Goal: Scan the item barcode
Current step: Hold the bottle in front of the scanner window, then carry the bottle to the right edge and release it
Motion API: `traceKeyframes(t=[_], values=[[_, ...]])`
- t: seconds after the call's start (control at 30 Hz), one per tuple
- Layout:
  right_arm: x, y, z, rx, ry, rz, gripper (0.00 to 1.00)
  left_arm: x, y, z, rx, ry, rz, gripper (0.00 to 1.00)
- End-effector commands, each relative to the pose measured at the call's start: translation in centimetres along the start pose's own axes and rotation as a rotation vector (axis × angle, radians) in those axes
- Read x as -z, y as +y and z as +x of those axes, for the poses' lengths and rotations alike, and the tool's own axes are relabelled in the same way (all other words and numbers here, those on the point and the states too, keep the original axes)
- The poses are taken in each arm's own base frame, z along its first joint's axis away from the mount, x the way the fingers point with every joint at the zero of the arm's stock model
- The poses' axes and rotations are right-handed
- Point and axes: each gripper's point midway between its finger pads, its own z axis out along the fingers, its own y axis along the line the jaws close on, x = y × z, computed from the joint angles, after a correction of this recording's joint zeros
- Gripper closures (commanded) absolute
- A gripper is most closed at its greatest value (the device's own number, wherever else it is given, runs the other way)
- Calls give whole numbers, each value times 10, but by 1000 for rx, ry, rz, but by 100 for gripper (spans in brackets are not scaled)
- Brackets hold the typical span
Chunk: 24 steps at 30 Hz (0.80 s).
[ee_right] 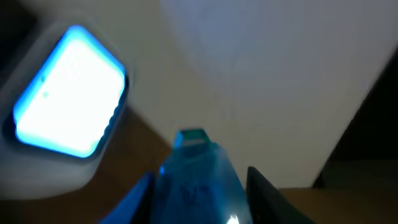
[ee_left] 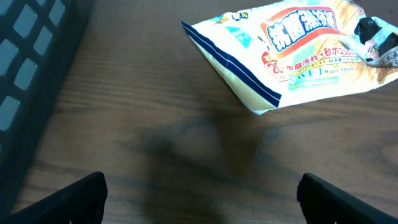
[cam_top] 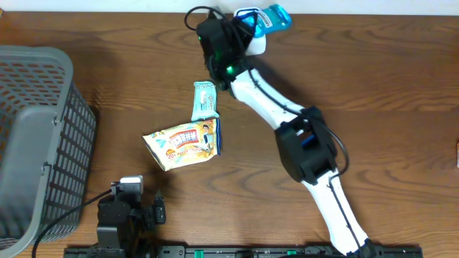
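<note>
Glossy blue pouch [cam_top: 276, 16], rounded white scanner [ee_right: 68, 93]

The right gripper [cam_top: 251, 24] holds a blue packet [cam_top: 275, 16] up top, maybe by a small white scanner [cam_top: 257, 45].

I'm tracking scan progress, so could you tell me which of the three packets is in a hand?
The bright blue packet, gripped by the right hand; the pale packet and the yellow pouch lie loose on the table.
</note>
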Motion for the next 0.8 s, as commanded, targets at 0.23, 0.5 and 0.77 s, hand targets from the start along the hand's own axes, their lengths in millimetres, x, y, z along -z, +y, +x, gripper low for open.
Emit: traceKeyframes(t=[0.23,0.5,0.77], values=[[-6,-162,115,-595,148,-193,95,0,-1,11,5,41,7,2],[-63,-141,229,-788,415,-357,96,0,-1,11,5,41,7,3],[-110,-101,348,-845,651,-359,93,0,-1,11,5,41,7,2]])
